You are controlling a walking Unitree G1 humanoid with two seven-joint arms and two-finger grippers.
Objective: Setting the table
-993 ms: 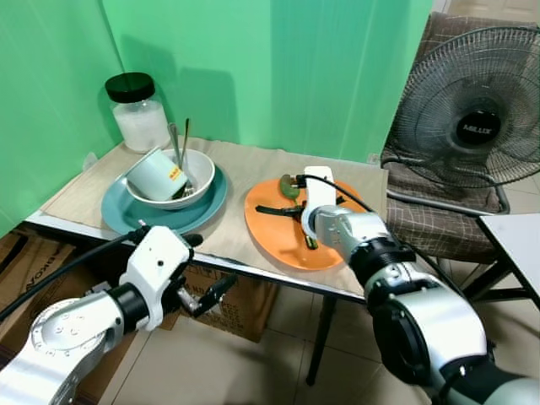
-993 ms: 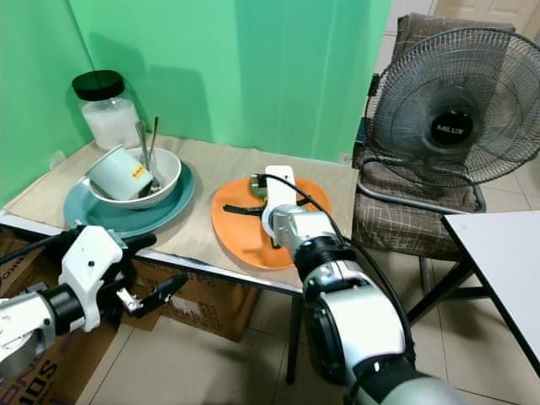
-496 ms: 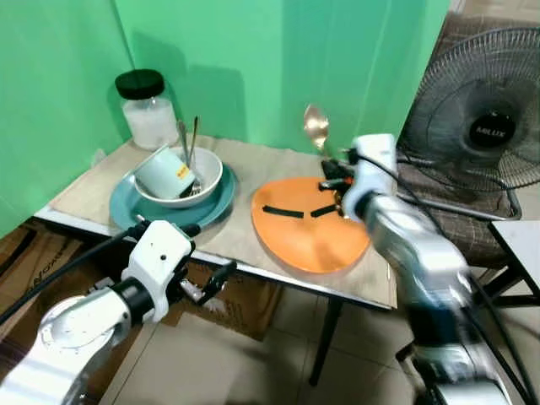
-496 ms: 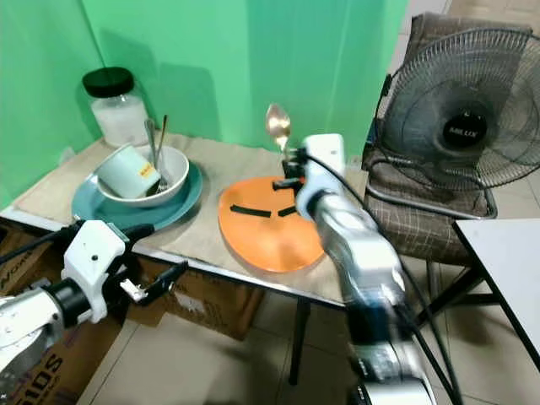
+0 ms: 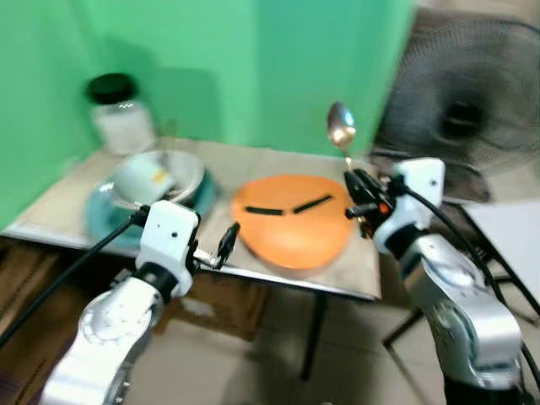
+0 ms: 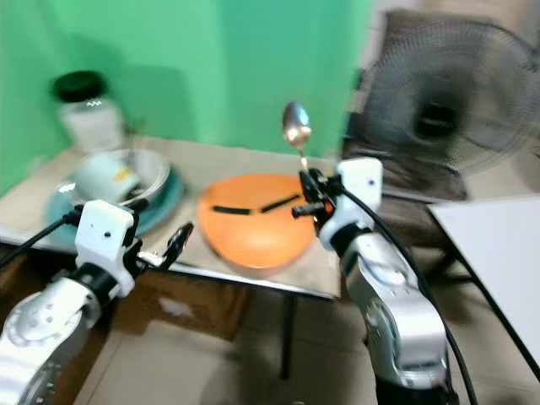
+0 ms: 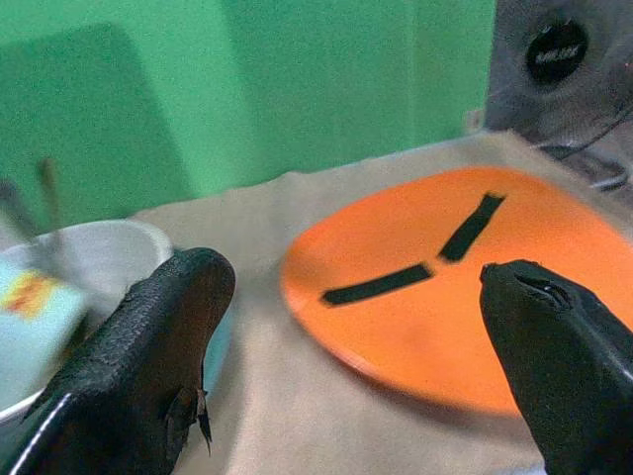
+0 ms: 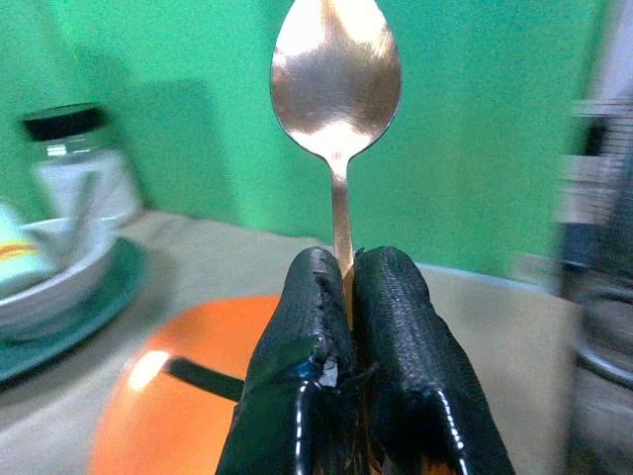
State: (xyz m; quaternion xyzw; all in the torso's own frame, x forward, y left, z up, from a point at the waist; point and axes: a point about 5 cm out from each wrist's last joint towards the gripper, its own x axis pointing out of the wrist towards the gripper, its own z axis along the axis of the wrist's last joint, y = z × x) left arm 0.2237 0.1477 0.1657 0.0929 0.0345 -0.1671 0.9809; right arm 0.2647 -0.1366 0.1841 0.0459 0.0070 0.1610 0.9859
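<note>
Upright metal spoon above orange plate

On our surface, the plate lies center; left of it the bowl sits on another plate, jar behind. Right hand holds a spoon upright above the plate's right edge.

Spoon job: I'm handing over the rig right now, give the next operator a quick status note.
Right gripper: shut on the spoon, held upright above the table's right edge, beside the orange plate.
Left gripper: open, holding nothing, at the table's front edge facing the plate.
Teal plate at left carries the bowl with the cup in it; jar behind.
Done: spoon picked up.
Left: set the spoon down, unstack bowl and cup.
</note>
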